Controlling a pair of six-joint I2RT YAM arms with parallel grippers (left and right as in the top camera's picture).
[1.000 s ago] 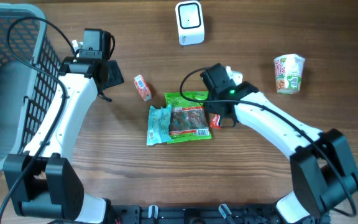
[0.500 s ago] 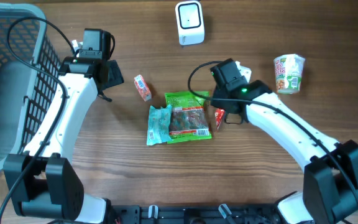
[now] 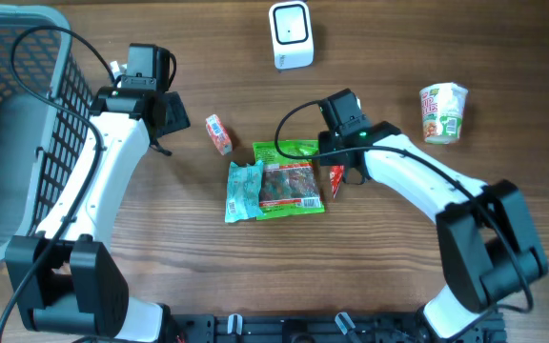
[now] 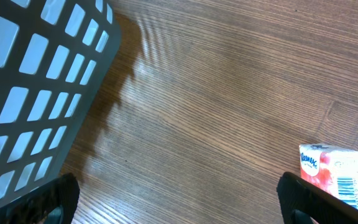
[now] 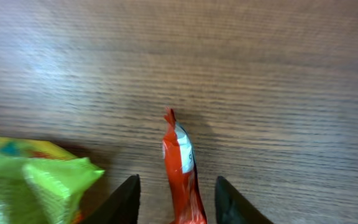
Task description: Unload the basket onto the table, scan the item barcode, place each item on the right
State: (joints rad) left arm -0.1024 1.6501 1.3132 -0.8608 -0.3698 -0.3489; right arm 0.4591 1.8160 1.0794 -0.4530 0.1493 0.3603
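Note:
A small red packet [image 3: 335, 177] with a white label stands on edge on the wooden table, just right of a green snack bag [image 3: 289, 178]. My right gripper [image 3: 339, 168] hovers over it. In the right wrist view the packet [image 5: 182, 168] sits between the two dark fingers of this gripper [image 5: 176, 182], with a gap on each side, so the jaws are open and not pressing it. The white scanner [image 3: 291, 35] stands at the table's far edge. My left gripper [image 3: 165, 114] is wide open and empty [image 4: 176, 199] beside a small pink carton [image 4: 331, 171].
A grey basket [image 3: 55, 114] fills the left side, and its wall [image 4: 36, 93] shows in the left wrist view. A teal packet [image 3: 243, 189] overlaps the green bag. The pink carton [image 3: 218, 133] lies left of them. A cup of noodles [image 3: 443, 112] stands at the right.
The right gripper's jaws have spread apart from around the red packet, which now stands free between them. That arm shifted slightly right and back. The left arm has not moved.

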